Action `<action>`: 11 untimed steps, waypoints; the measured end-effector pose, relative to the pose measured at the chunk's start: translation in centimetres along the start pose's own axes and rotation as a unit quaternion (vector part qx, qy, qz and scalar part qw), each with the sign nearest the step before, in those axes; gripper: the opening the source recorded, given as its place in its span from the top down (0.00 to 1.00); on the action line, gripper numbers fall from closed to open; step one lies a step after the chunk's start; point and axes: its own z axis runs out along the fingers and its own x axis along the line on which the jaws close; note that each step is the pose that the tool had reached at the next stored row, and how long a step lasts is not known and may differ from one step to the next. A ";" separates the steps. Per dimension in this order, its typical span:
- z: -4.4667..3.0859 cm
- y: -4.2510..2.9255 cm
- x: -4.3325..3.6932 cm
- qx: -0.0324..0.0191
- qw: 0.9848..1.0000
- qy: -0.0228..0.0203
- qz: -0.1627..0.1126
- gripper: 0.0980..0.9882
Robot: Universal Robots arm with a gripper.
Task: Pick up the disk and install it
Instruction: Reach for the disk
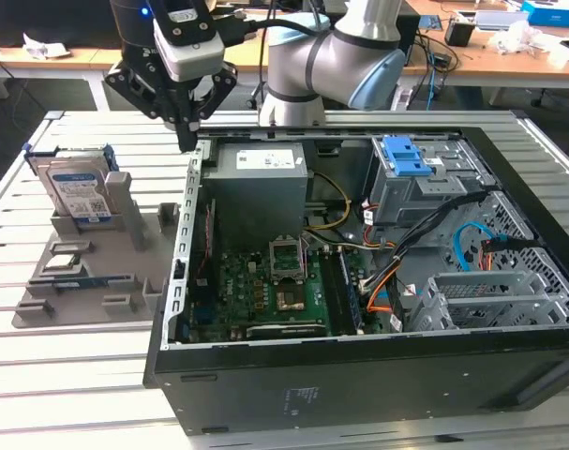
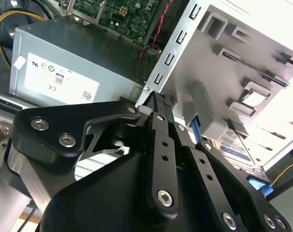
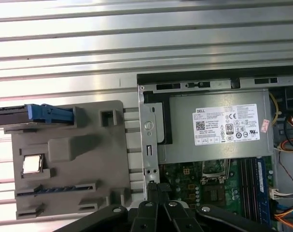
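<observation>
The disk stands upright on its edge in a grey holder at the exterior view's left, its white-and-blue label facing the camera. The first wrist view shows the disk edge-on with its blue rail; in the second wrist view the disk is half hidden behind a holder post. My gripper hangs above the table between the holder and the open computer case, close to the case's wall. Its fingers are shut together with nothing between them. The gripper is apart from the disk.
Inside the case lie a grey power supply box with a white sticker, a green motherboard, and a grey metal bay with a blue latch. Cables cross the case's right half. Slatted metal table surrounds everything.
</observation>
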 end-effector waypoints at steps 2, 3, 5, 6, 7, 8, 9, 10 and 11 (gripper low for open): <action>-0.01 -0.03 0.35 0.000 1.000 0.000 0.000 0.99; -0.01 -0.04 0.51 0.000 1.000 0.000 0.000 0.99; -0.02 -0.06 0.84 0.000 1.000 0.000 0.000 0.99; -0.03 -0.08 1.03 0.000 1.000 0.000 0.000 0.99; -0.03 -0.10 1.29 0.000 1.000 0.000 0.000 0.99; -0.04 -0.11 1.51 0.000 1.000 0.000 0.000 0.99; -0.05 -0.13 1.78 0.000 1.000 0.000 0.000 0.99; -0.05 -0.15 2.02 0.000 1.000 0.000 0.000 0.99; -0.06 -0.18 2.41 0.000 1.000 0.000 0.000 0.99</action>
